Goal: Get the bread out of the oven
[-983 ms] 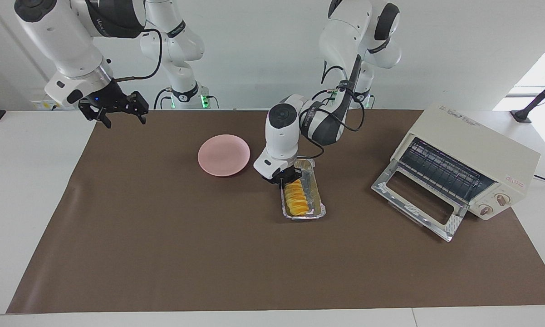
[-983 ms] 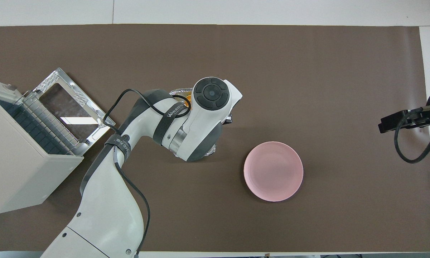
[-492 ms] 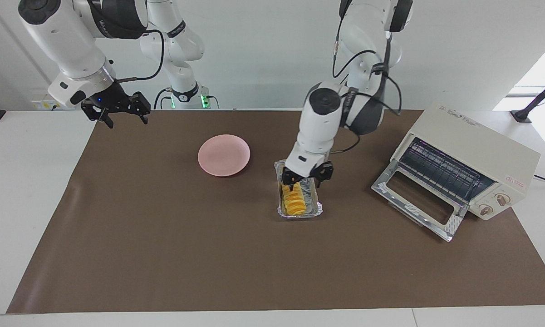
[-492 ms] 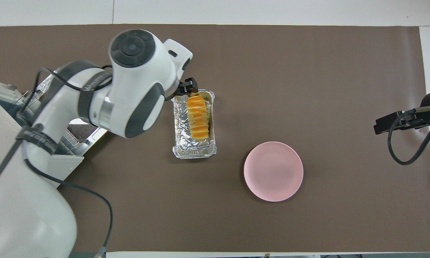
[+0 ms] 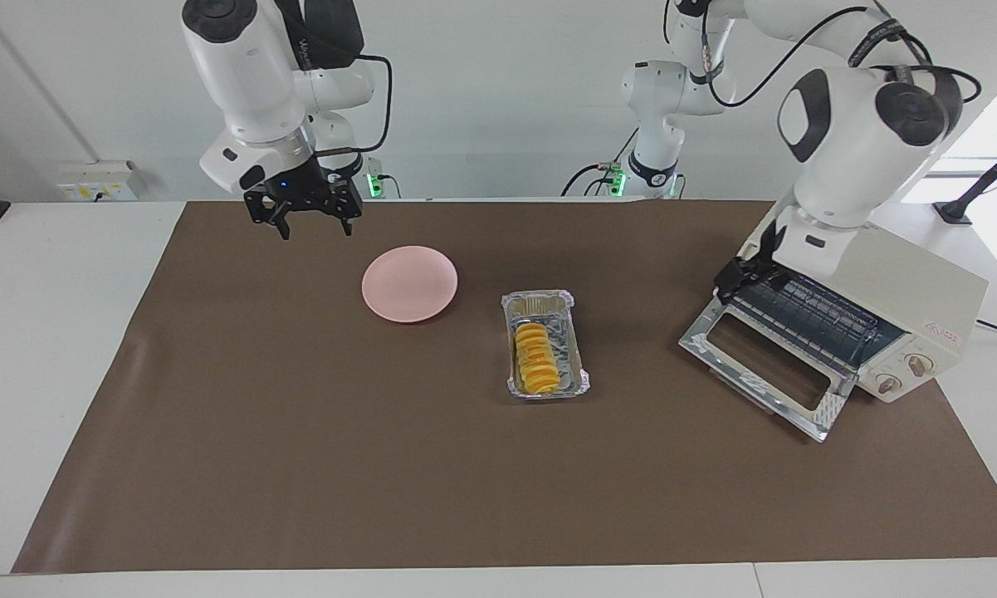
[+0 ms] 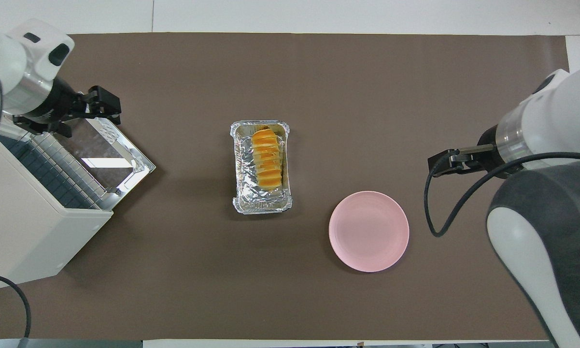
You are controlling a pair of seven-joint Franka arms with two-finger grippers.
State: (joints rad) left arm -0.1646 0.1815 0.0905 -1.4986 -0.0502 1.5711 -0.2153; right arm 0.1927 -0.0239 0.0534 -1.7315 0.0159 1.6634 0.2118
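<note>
- The bread (image 5: 536, 359) lay in the foil tray (image 5: 577, 365) out on the brown mat (image 5: 299, 465), well apart from the oven (image 5: 896, 282) and toward the middle of the table. In the overhead view the bread (image 6: 266, 157) sat along one side of the foil tray (image 6: 244, 159), with bare foil at the end nearer the robots.
- The oven stood at the left arm's end of the table with its glass door (image 5: 764, 365) dropped flat onto the mat and its wire rack (image 5: 805, 309) bare, so nothing showed inside.
- The left gripper (image 5: 737, 274) hung over the oven's mouth, at the upper corner of the opening. It held nothing that could be seen, and its fingers were spread.
- The right gripper (image 5: 303, 214) hovered over the mat beside the pink plate (image 5: 409, 283), on the side toward the right arm's end, with its fingers spread and nothing between them.
- Judged from this, the main part of the task looked done: the bread was out of the oven and resting free on the mat, with neither gripper touching it.
- What was left, if anything, looked small: perhaps shutting the oven door, or moving the bread onto the plate, which lay bare near the tray.
</note>
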